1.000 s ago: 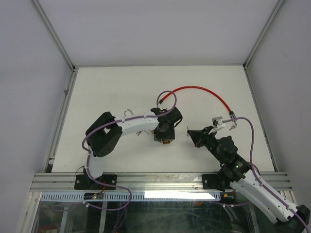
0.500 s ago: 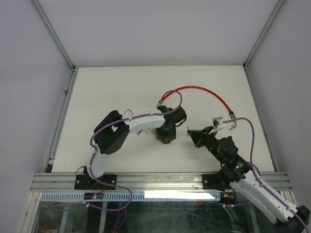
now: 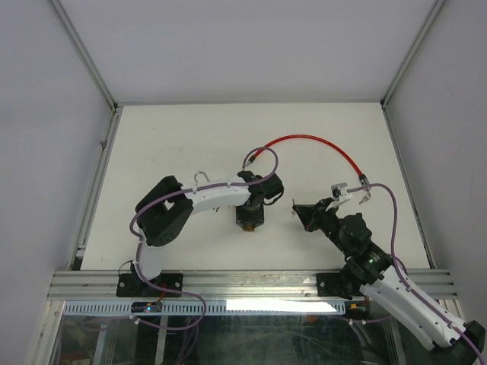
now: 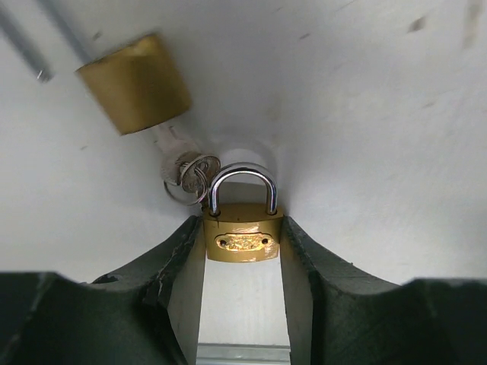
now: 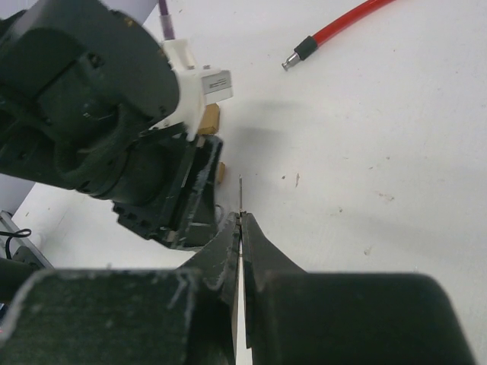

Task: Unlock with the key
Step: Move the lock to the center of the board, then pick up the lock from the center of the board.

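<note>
Padlock [image 4: 242, 242] wedged between left claw [image 4: 242, 225] tips; key [image 5: 240, 196] pinched in closed right claw [image 5: 240, 220]

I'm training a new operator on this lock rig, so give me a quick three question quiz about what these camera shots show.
1. True or false: the padlock clamped in the left gripper has its shackle popped open.
2. Multiple choice: what is the right gripper pinching? A, a thin key seen edge-on. B, a screwdriver. C, nothing at all.
3. Fill in the blank: the cable curving beyond both arms is coloured ___.

Key: 1 false, the shackle is closed. 2 A. 3 red.
</note>
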You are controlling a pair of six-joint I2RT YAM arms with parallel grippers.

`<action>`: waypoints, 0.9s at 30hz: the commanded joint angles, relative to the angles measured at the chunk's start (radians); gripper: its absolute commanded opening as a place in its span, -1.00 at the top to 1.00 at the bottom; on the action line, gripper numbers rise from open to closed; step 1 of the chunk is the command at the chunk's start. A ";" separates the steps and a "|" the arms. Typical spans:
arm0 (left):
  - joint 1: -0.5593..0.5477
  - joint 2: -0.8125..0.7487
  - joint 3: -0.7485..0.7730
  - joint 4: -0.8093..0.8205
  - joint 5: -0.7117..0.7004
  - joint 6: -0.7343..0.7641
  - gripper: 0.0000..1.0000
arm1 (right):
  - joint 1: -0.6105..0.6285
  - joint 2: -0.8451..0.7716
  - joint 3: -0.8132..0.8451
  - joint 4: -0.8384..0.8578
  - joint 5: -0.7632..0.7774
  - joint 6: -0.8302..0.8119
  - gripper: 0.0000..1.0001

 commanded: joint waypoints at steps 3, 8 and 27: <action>-0.002 -0.110 -0.202 -0.047 -0.010 -0.044 0.40 | -0.004 0.038 0.011 0.053 -0.027 -0.015 1.00; -0.002 -0.136 -0.232 -0.006 0.031 -0.035 0.12 | -0.004 0.059 0.011 0.064 -0.042 -0.018 1.00; 0.063 -0.092 -0.246 0.100 0.074 0.000 0.06 | -0.003 0.094 0.017 0.082 -0.092 -0.028 1.00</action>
